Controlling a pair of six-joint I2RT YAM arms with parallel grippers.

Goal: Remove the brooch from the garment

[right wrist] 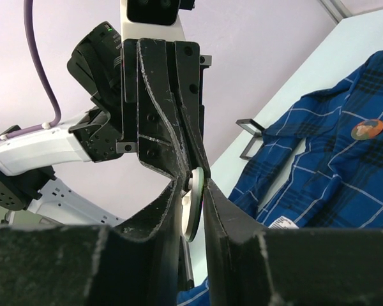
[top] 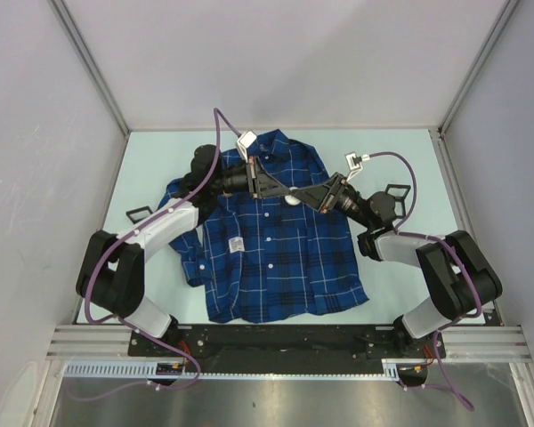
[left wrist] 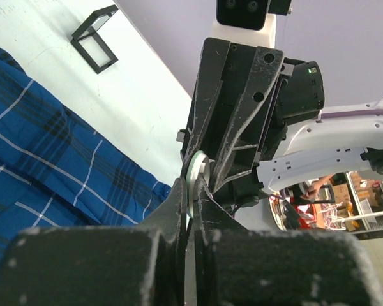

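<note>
Left jaws clench the round white brooch (left wrist: pixel 195 174) over the dark blue plaid shirt (top: pixel 267 258); right jaws bracket it, grip unclear. Release early and you may drop it.

Black-and-white arms (top: pixel 160 227), purple cables (right wrist: pixel 30 38), scuffed black pincer fingers (right wrist: pixel 158 95)

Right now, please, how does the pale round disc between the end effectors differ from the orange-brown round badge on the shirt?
The pale round disc is edge-on, held between the left end effector and right end effector; the orange-brown round badge is darker, flat on the blue plaid shirt. Both are round.
</note>
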